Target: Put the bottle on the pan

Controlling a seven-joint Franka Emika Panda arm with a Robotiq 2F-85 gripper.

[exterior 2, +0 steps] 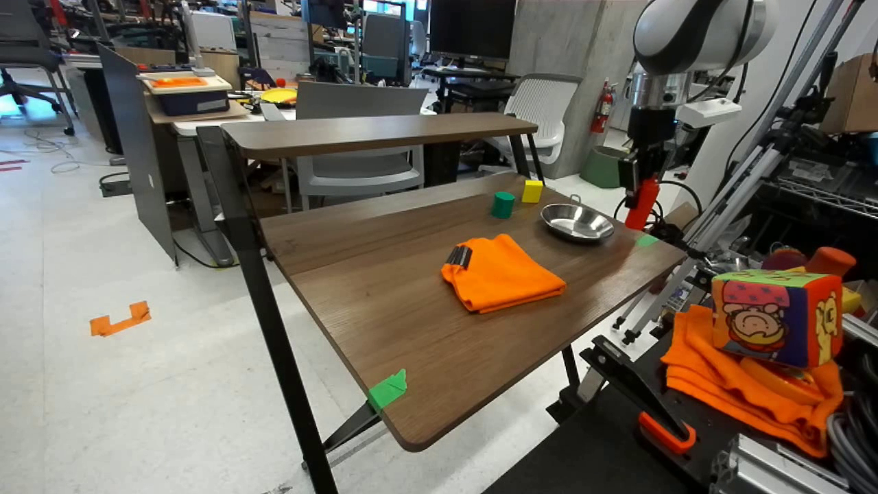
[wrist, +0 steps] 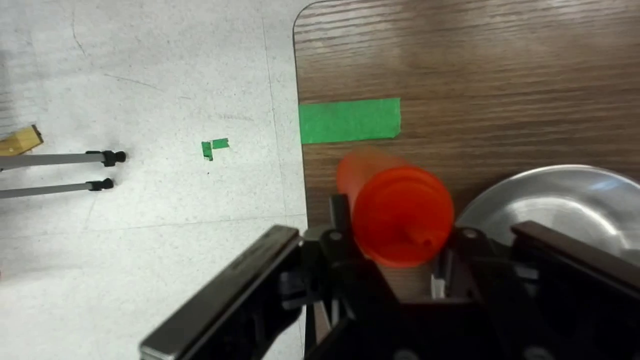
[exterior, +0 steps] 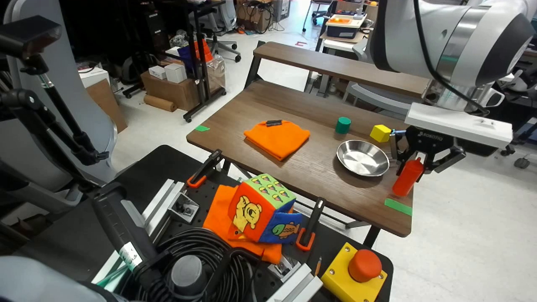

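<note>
The red-orange bottle [exterior: 406,181] is between the fingers of my gripper [exterior: 413,167], which is shut on its upper part. The bottle is tilted over the table's near right corner, beside green tape; it also shows in an exterior view [exterior 2: 643,204]. In the wrist view the bottle's round top [wrist: 402,212] sits between both fingers, touching them. I cannot tell whether its base touches the table. The shiny silver pan [exterior: 363,158] rests on the table close beside the bottle, apart from it. It also shows in an exterior view [exterior 2: 577,224] and partly in the wrist view [wrist: 555,210].
A green block [exterior: 342,125] and a yellow block [exterior: 380,133] stand behind the pan. A folded orange cloth [exterior: 277,139] lies further along the brown table [exterior: 235,109]. A raised shelf [exterior: 335,67] runs along the table's back. The table edge is close to the bottle.
</note>
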